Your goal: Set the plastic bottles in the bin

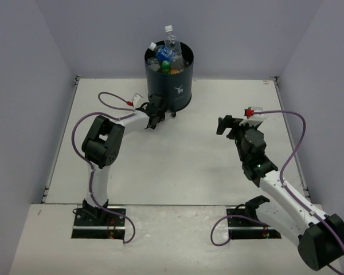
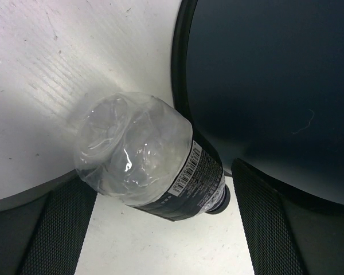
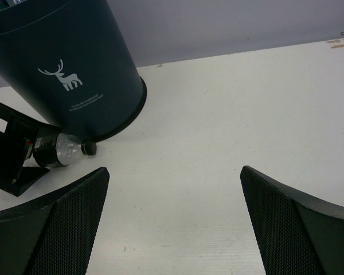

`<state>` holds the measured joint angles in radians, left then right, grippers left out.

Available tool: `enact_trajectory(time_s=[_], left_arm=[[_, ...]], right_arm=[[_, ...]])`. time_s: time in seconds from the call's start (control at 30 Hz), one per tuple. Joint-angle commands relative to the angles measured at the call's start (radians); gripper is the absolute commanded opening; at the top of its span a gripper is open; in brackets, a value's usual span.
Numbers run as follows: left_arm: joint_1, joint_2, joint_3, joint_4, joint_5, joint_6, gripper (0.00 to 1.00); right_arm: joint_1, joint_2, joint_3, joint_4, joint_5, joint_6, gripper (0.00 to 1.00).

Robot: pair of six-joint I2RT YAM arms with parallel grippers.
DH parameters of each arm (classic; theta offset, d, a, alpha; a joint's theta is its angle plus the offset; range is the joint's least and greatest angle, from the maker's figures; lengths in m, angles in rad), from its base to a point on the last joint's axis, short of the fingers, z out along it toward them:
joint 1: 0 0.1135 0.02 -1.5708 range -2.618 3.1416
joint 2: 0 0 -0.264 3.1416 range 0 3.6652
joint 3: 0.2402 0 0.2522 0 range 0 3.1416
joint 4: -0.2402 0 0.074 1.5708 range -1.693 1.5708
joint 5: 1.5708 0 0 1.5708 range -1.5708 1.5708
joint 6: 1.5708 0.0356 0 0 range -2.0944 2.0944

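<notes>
Bottle [image 2: 143, 160] lies slantwise between left fingers [image 2: 51, 229], spread and not gripping, cap toward bin [image 2: 264, 86]. Right fingers [image 3: 286, 223] spread, empty, farther off.

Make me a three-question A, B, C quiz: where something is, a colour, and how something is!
1. Where is the clear crumpled plastic bottle with the black cap? A. lying on the white table beside the tall dark round bin B. standing inside it C. lifted up
2. What colour is the bin's deer picture? A. red B. white C. yellow
3. How is the right gripper? A. shut on a bottle B. shut, empty C. open, empty
Answers: A, it lies at the bin's foot; B, the deer shows white; C, bare table shows between its wide fingers.
</notes>
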<state>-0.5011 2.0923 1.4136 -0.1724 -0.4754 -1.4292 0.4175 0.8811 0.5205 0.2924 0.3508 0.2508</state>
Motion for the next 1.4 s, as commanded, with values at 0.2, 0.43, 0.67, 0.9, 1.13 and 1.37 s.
enact_trajectory(time_s=[0.2,0.43,0.67,0.9,1.13,1.37], left_arm=[[-0.005,-0.061,-0.056,-0.032,-0.122,-0.038,0.55],[-0.007,-0.227,-0.155,-0.026,-0.169,0.015,0.21],[-0.013,-0.448,-0.309,-0.027,-0.249,0.065,0.13],[-0.017,-0.74,-0.403,0.243,-0.4,0.35,0.12],[-0.013,-0.724,-0.258,0.749,-0.228,1.04,0.17],[0.026,-0.439,0.059,0.85,0.039,1.387,0.19]], right_arm=[[-0.005,-0.022,-0.015,0.029,0.035,0.02,0.99],[-0.006,-0.042,-0.031,0.033,0.04,0.017,0.99],[-0.006,-0.059,-0.037,0.033,0.036,0.018,0.99],[-0.007,-0.068,-0.037,0.025,0.025,0.022,0.99],[-0.007,-0.073,-0.036,0.022,0.04,0.011,0.99],[-0.007,-0.047,-0.022,0.008,0.033,-0.01,0.99]])
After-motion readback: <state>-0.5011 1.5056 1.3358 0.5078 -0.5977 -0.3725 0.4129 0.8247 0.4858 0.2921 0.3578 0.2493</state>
